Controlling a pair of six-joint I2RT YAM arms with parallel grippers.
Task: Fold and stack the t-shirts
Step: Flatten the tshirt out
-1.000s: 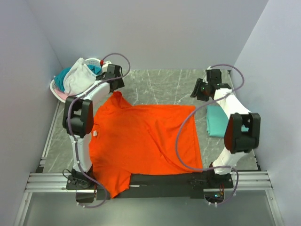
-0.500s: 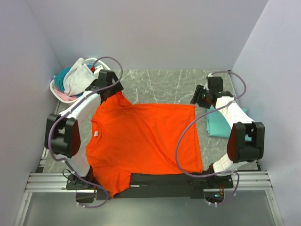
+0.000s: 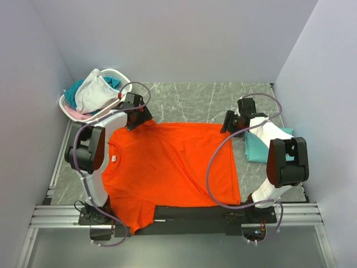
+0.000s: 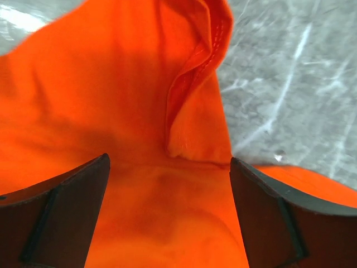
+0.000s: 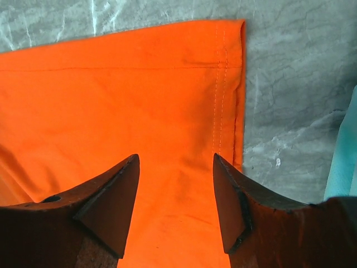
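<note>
One teal t-shirt (image 3: 257, 146) lies folded at my right. The orange t-shirt (image 3: 173, 167) is spread flat mid-table, not yet folded, and more garments (image 3: 92, 92) wait in the basket (image 3: 114, 72) at far left. My left gripper (image 4: 169, 167) gapes wide over its far sleeve and my right gripper (image 5: 175, 159) stands parted over its far hem corner, neither holding anything.

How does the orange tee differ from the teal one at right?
The orange tee lies spread open centrally; the teal tee is folded small at the right edge, covering far less. The left gripper and right gripper stand open over the orange tee's far edge, neither at the teal tee. Both tees lie on the table.
</note>
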